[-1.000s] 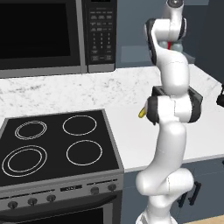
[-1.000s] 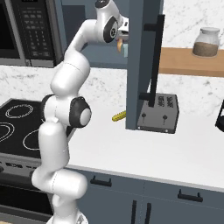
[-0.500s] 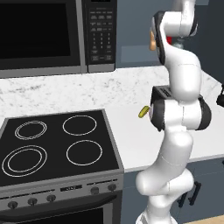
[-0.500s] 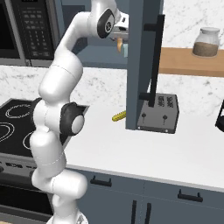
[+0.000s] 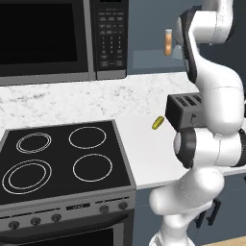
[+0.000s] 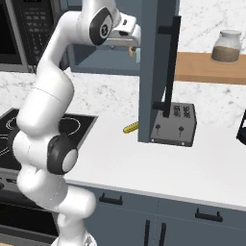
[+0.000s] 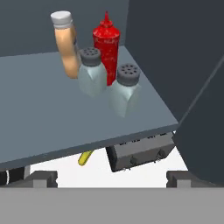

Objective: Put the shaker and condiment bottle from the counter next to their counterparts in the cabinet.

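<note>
On the dark cabinet shelf (image 7: 43, 109) the orange condiment bottle (image 7: 66, 48) with its pale cap stands at the back, beside the red squeeze bottle (image 7: 106, 46). Two alike pale shakers with grey caps stand in front of them, one (image 7: 92, 72) against the bottles and one (image 7: 124, 89) closer to the shelf edge. I cannot tell which is the twin. My gripper (image 7: 110, 178) hangs open just off the shelf's front edge, with nothing between its fingers. From the left base view the orange bottle (image 5: 167, 42) shows up on the shelf beside my hand.
The open cabinet door (image 6: 153, 72) hangs to the right of my hand. Below on the white counter (image 6: 144, 163) lie a small yellow item (image 6: 129, 128) and a black toaster (image 6: 175, 125). To the left are a microwave (image 5: 48, 38) and stove (image 5: 62, 158).
My hand has drawn back a little from the shelf and the elbow has swung outward. The orange bottle stays standing on the shelf, free of the fingers.
</note>
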Available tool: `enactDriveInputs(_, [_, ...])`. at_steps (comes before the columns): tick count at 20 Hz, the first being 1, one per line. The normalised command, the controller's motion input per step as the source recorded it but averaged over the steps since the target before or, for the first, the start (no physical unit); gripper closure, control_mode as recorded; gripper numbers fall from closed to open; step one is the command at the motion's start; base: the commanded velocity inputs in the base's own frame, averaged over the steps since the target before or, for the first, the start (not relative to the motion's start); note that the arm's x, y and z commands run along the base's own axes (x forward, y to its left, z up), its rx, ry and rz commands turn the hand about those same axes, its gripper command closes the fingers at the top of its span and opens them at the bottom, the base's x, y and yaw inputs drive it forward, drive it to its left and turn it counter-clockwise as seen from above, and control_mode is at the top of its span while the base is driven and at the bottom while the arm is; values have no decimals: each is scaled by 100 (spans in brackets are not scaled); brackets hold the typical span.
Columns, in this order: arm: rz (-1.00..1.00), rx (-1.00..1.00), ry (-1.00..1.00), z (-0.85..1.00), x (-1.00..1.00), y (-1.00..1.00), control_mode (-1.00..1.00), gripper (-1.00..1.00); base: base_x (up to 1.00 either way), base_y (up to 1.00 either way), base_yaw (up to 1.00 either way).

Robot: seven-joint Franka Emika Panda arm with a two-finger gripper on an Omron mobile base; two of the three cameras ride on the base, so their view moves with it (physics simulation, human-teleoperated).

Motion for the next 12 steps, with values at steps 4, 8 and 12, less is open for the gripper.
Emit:
enactDriveInputs(4, [14,-9,-10,-26,-100,33,-100,-100,0,0,0])
enactDriveInputs(8, [11,-6,-15,-31,-100,41,-100,-100,0,0,0])
enactDriveInputs(12, [3,-1,-12,-7,-100,51,-100,-100,0,0,0])
